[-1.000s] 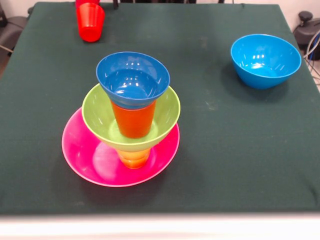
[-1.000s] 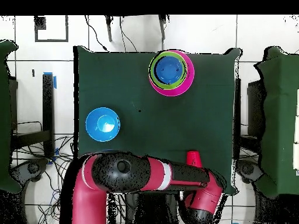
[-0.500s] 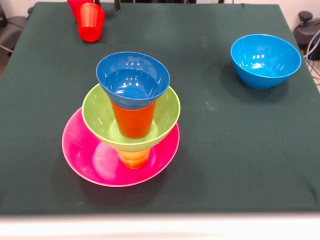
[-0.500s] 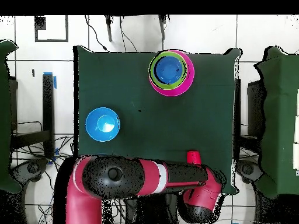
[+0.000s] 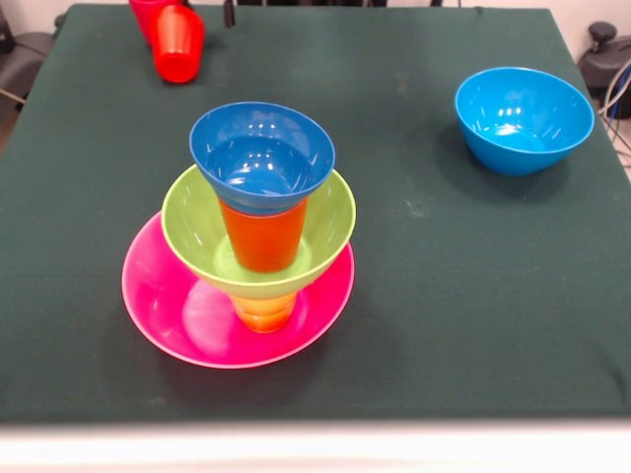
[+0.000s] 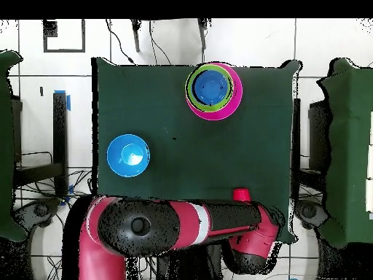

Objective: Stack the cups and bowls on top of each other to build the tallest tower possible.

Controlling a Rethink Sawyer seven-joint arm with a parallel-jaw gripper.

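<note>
The tower stands at the front left of the front view: a wide pink bowl point(image 5: 187, 315), a yellow-orange cup point(image 5: 263, 311), a lime green bowl point(image 5: 330, 222), an orange cup point(image 5: 262, 236) and a small dark blue bowl point(image 5: 261, 158) on top. From overhead it is at the far edge point(image 6: 213, 90). A red cup point(image 5: 178, 44) lies tilted at the far left edge, also seen overhead point(image 6: 241, 194). A light blue bowl point(image 5: 523, 118) stands alone. My gripper point(image 6: 251, 244) is under the arm's end, just inside the table edge behind the red cup.
A red shape point(image 5: 146, 10) shows at the top edge behind the red cup; I cannot tell whether it is another cup or part of the arm. The dark green cloth point(image 5: 414, 276) covers the table. The arm point(image 6: 182, 226) lies along the table's base-side edge.
The arm has swung a little along the table edge. The red shape behind the red cup has shifted left in the front view. The tower and light blue bowl have not moved.
</note>
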